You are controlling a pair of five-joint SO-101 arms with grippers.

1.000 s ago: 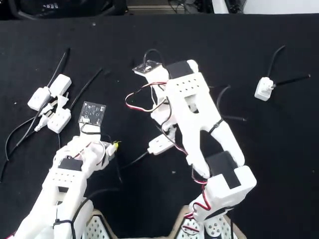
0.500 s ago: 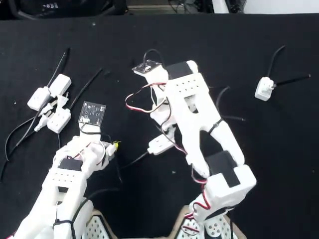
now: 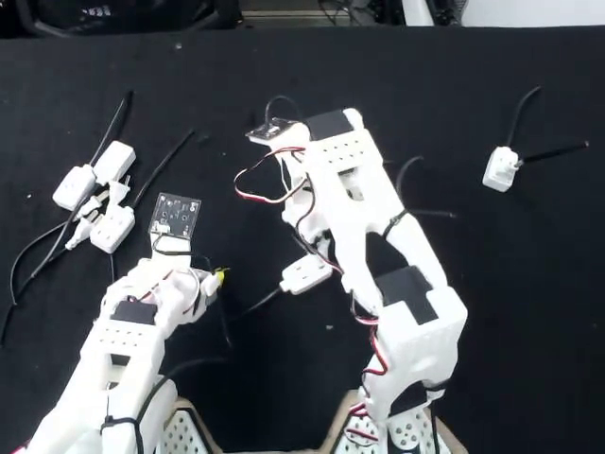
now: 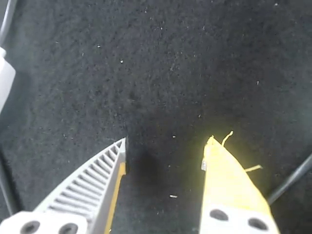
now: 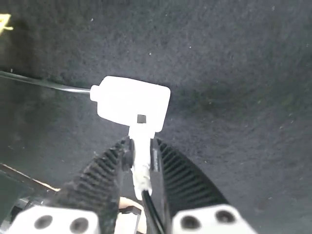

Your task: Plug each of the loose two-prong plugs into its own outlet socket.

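though well apart from right arm (image 3: 378, 246), lone white socket (image 3: 499, 170) with black cables (image 3: 553, 151)

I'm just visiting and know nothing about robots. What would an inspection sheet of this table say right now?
Surface: black cloth covering the table.
Job's things: white socket mid-table, with a plug meeting it; heap of white pieces at the left; one more white piece at the right.
Clutter: nothing seen.
Grippers: right gripper shut on the plug; left gripper open over bare cloth.
Cables: black cords run from the white pieces.
Surroundings: dark gear beyond the far edge.
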